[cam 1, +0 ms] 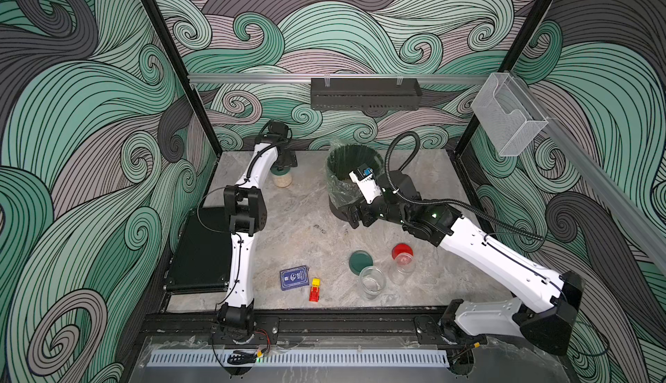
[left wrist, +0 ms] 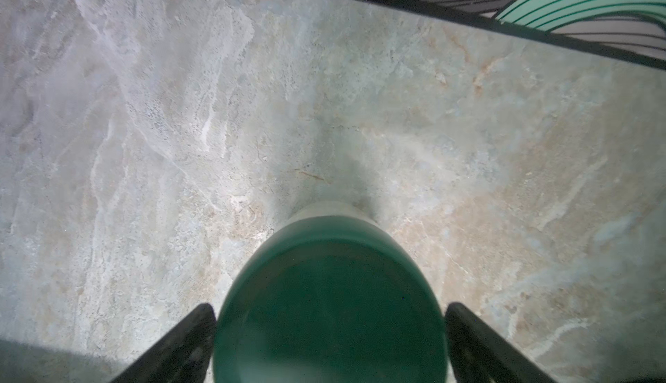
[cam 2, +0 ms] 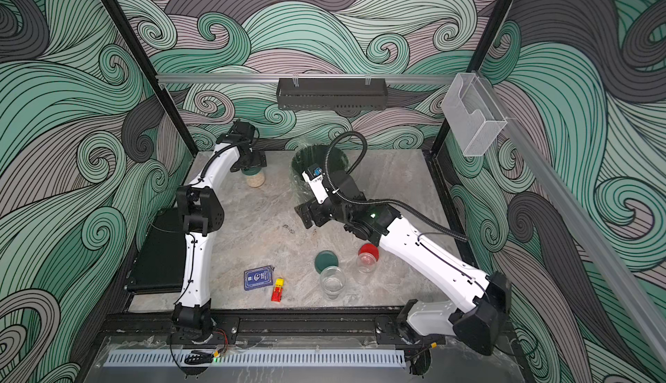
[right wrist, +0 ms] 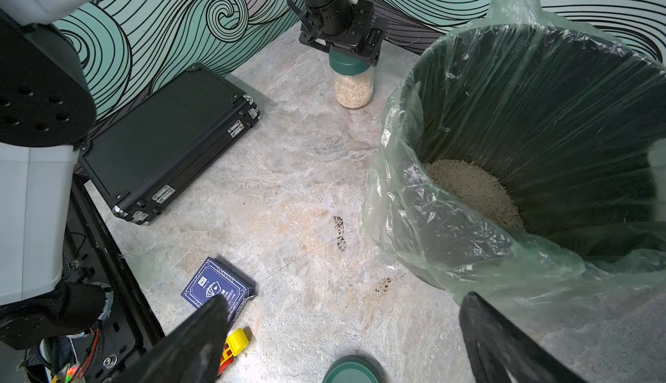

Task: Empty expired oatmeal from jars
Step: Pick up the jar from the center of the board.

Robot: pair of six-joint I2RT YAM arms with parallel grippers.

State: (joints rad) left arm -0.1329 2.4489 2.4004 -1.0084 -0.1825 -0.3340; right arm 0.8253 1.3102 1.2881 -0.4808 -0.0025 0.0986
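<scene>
The left gripper (left wrist: 331, 309) hangs straight over a lidded jar (cam 1: 282, 179) near the bench's far edge, toward the far left corner. Its two black fingers (left wrist: 187, 341) stand wide apart, one just beside each side of the dark green lid (left wrist: 329, 312); whether they touch it cannot be told. The jar stands upright, packed with pale oatmeal (right wrist: 353, 91) almost up to the lid. At the middle of the far edge is the black bin (right wrist: 540, 93) in a clear liner, with a heap of oatmeal flakes (right wrist: 472, 190) on its bottom. The right gripper (right wrist: 344, 300) hovers just beside the bin's near side, fingers (right wrist: 504, 345) spread and holding nothing. Toward the near edge, on the robot's right, an open jar (cam 1: 372, 281) stands without a lid, with only a trace of residue inside. A loose green lid (cam 1: 360, 261) lies flat just beside it, and a second open jar (cam 1: 402, 259) stands close by, its wall showing clear and its red lid lying flat behind it. A blue card box (right wrist: 216, 287) carries white print and an emblem too small to read. It lies near the near edge next to a red-and-yellow toy car (cam 1: 315, 289). A black case (right wrist: 165, 139) lies along the left edge, and dark specks (right wrist: 339, 231) dot the marbled bench (cam 1: 306, 226) near the bin.
</scene>
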